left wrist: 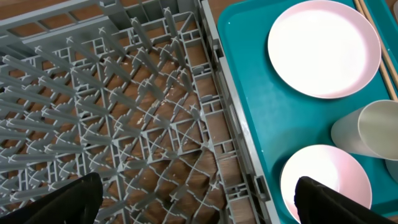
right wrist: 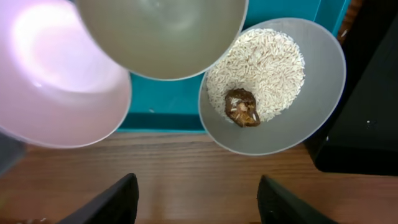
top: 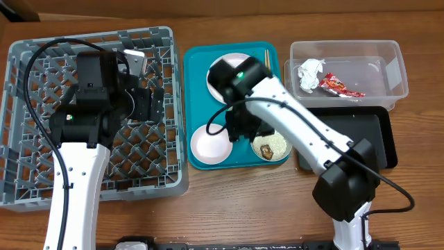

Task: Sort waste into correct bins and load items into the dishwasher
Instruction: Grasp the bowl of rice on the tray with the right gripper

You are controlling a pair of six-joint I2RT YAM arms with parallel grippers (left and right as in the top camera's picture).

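The grey dish rack (top: 41,173) stands at the left, with nothing seen in it. My left gripper (top: 149,101) hangs open and empty over its right side (left wrist: 199,199). The teal tray (top: 198,76) holds a pale pink plate (left wrist: 323,46), a cup (left wrist: 373,127), a small pink bowl (top: 210,142) and chopsticks (top: 267,55). A grey bowl (right wrist: 311,106) holds rice (right wrist: 267,68) and a brown lump (right wrist: 241,107). My right gripper (right wrist: 198,199) is open and empty above the teal tray. The clear tub (top: 388,55) holds the tissue (top: 309,73) and red wrapper (top: 338,85).
The shallow black tray (top: 368,132) lies right of the teal tray, below the clear tub, and nothing shows in it. My right arm crosses over the teal tray and hides part of the top plate. The rack's wall (left wrist: 214,112) borders the teal tray closely.
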